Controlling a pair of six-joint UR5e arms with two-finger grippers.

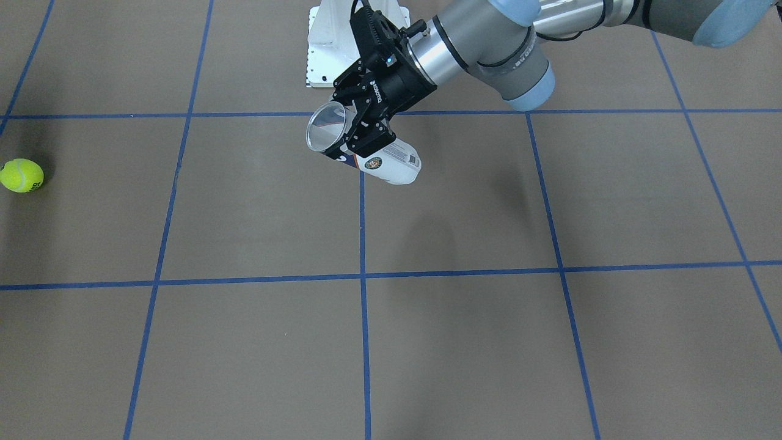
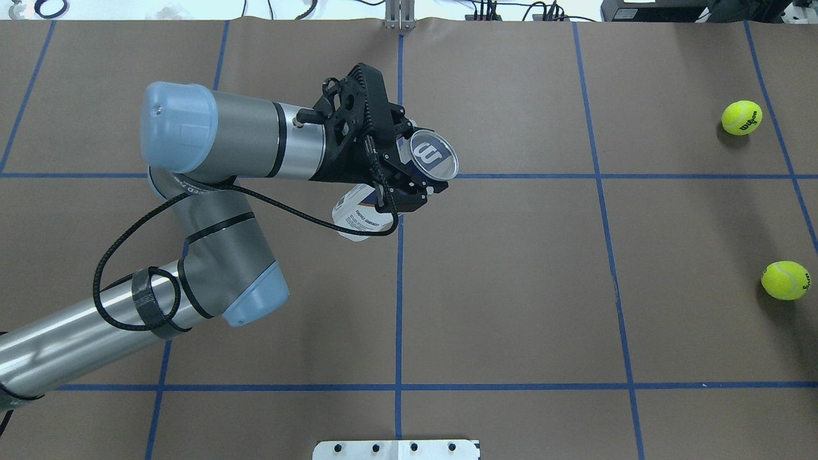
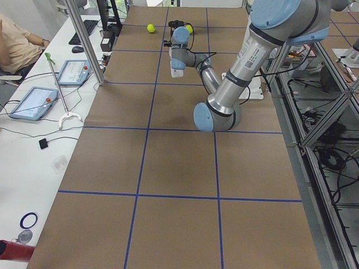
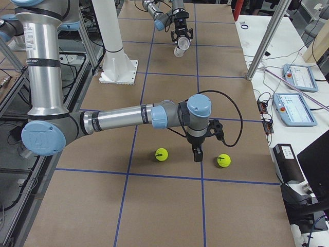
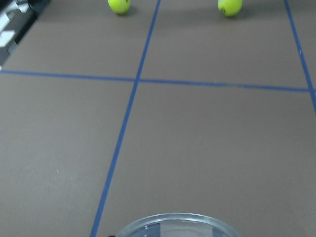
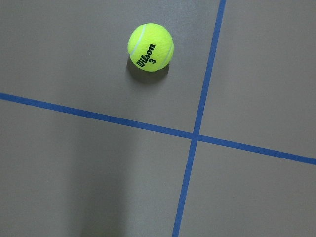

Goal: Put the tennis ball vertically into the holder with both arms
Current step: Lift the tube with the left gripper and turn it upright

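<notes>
My left gripper [image 1: 359, 135] is shut on the holder [image 1: 391, 164], a clear can with a white and navy label. It holds the can tilted above the table, near the middle of the grid. The gripper [image 2: 409, 171] and the holder [image 2: 358, 217] also show in the overhead view, and the can's rim shows at the bottom of the left wrist view [image 5: 177, 222]. Two tennis balls [image 2: 742, 117] [image 2: 785, 280] lie on the table's right side. My right gripper [image 4: 198, 153] points down between these balls [image 4: 161, 154] [image 4: 223, 160]; I cannot tell if it is open or shut. One ball [image 6: 150, 47] shows in the right wrist view.
The white pedestal base [image 1: 357, 43] stands at the robot's edge of the table. Blue tape lines [image 2: 399, 287] divide the brown surface into squares. Tablets and cables lie on the side bench [image 4: 295, 103] beyond the table's far edge.
</notes>
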